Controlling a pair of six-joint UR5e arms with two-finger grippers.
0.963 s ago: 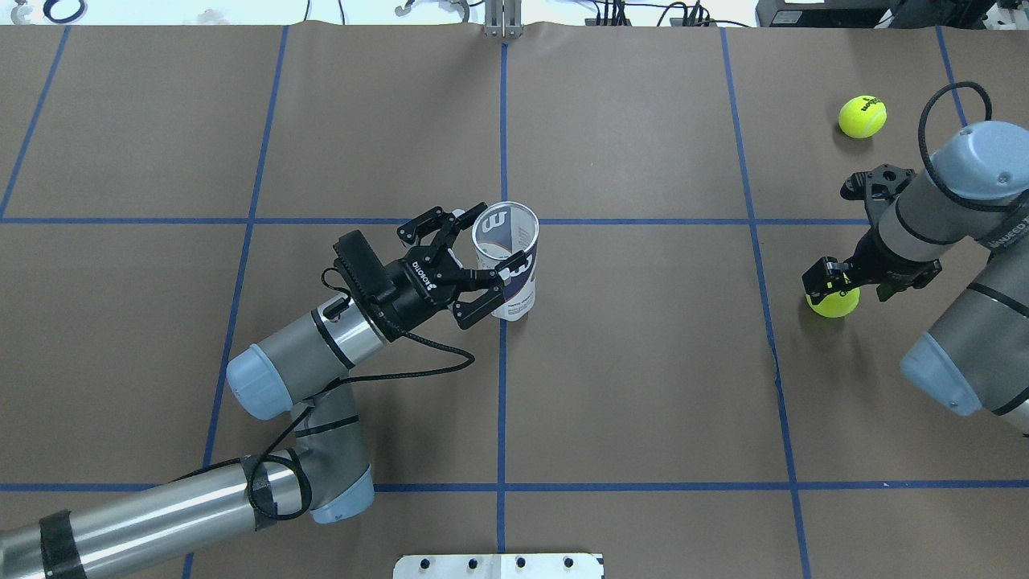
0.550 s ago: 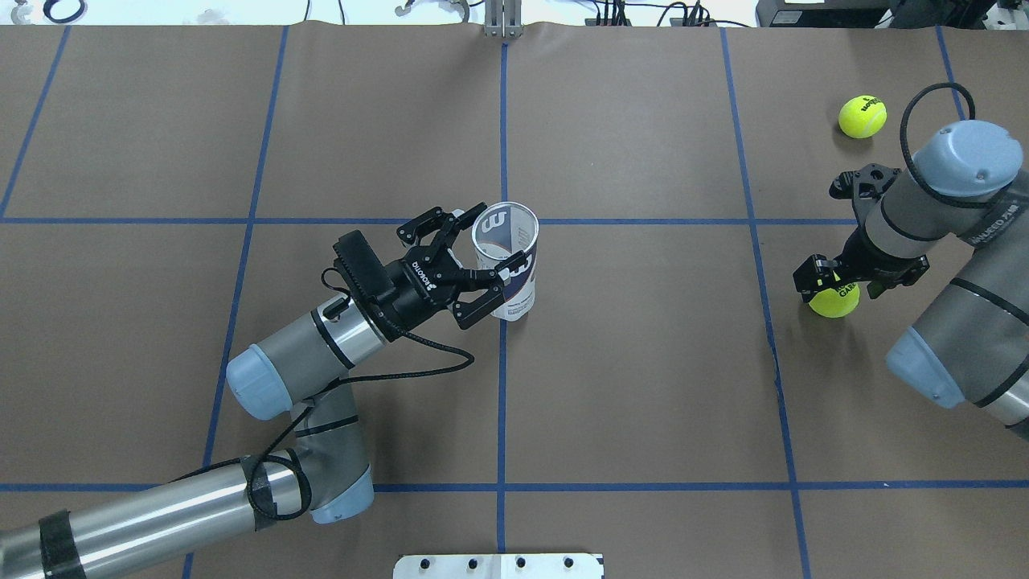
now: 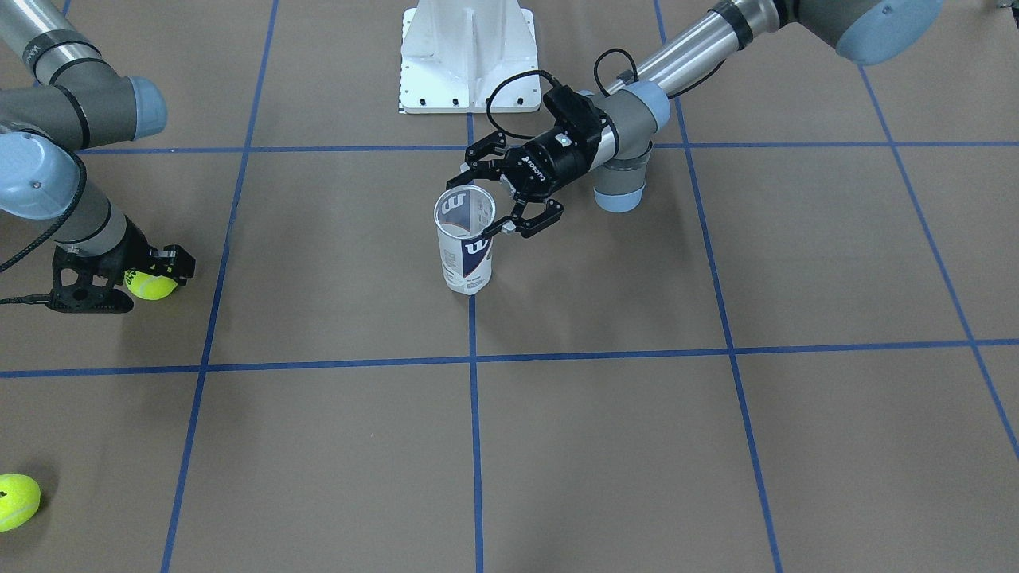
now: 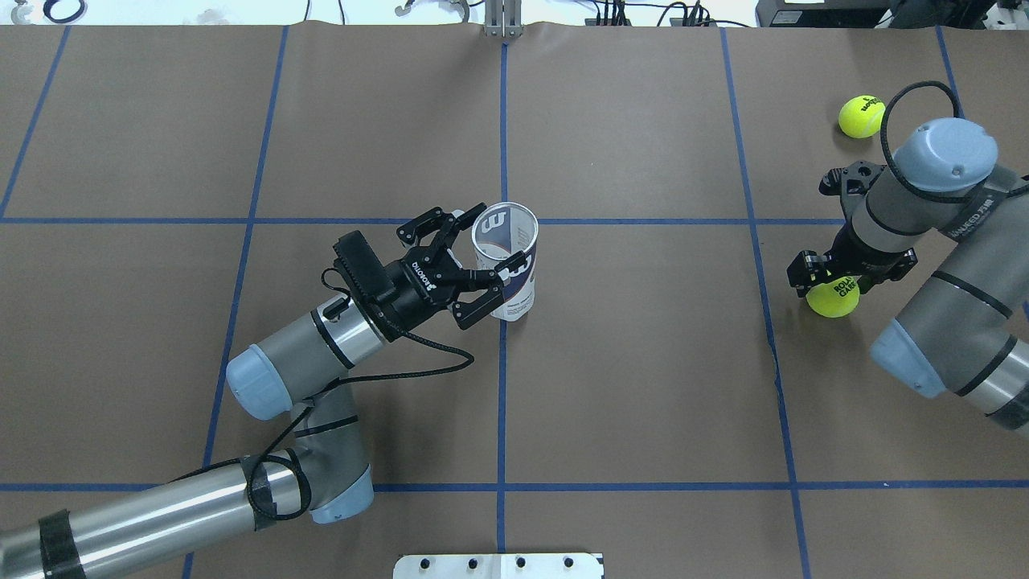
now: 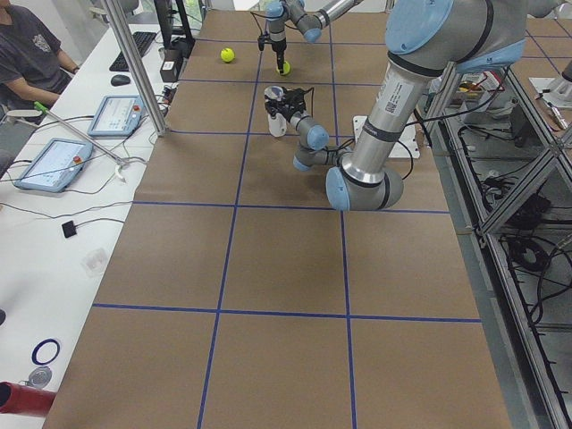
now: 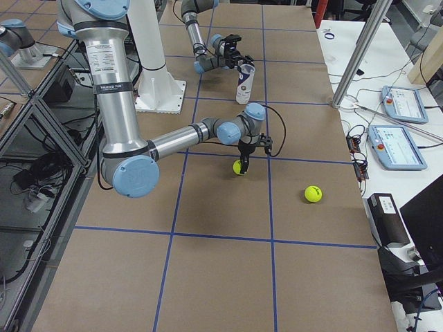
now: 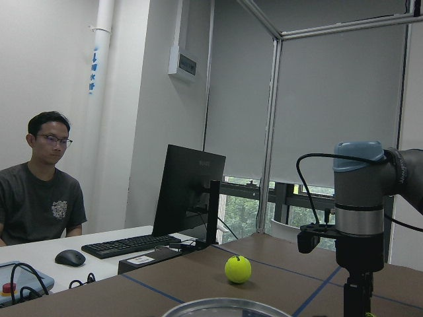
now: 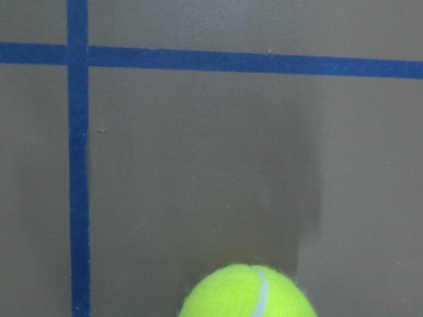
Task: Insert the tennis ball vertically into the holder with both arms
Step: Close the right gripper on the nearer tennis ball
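Note:
The holder (image 4: 521, 283) is a clear can with a white and navy label. It stands upright near the table's middle and also shows in the front view (image 3: 466, 259). My left gripper (image 4: 482, 245) reaches in from the side, with one finger on each side of the can just under the rim, shut on it. My right gripper (image 4: 828, 283) points down at the table's right side, closing around a yellow-green tennis ball (image 4: 834, 299). The ball lies on the table (image 3: 153, 285) and fills the bottom of the right wrist view (image 8: 244, 294).
A second tennis ball (image 4: 862, 117) lies on the table beyond the right arm, near the far right corner (image 3: 14, 501). The white pedestal base (image 3: 466, 56) stands at the robot's side. An operator (image 5: 27, 54) sits at a side desk with tablets.
The right arm's wrist and elbow have shifted left and away, and more of the top of the ball at the right gripper shows. The left arm and the holder have not moved.

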